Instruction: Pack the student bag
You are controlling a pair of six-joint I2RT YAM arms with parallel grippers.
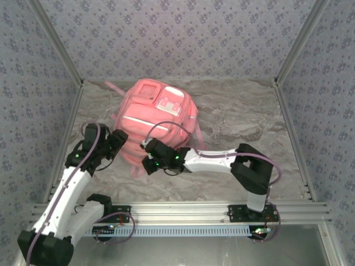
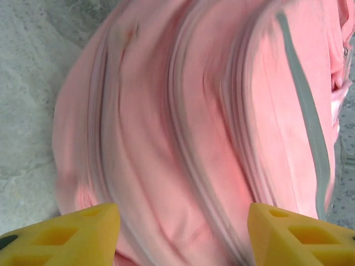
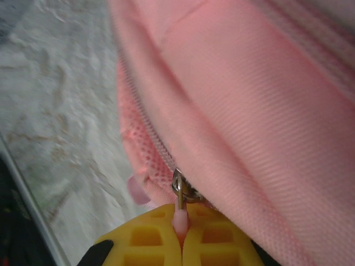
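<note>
Top view: a large soft pink fabric backpack (image 1: 158, 119) lies mid-frame, with the left gripper (image 1: 113, 141) and right gripper (image 1: 148, 160) at its lower edge. Left wrist: jaws spread. Right wrist: jaws pinch the small pink zipper pull (image 3: 180, 218); a skewed tug could slip it free.

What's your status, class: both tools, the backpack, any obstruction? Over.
Left tool open, facing pink backpack side. Right tool shut on zipper pull. Backpack lying on table. No obstruction seen.
</note>
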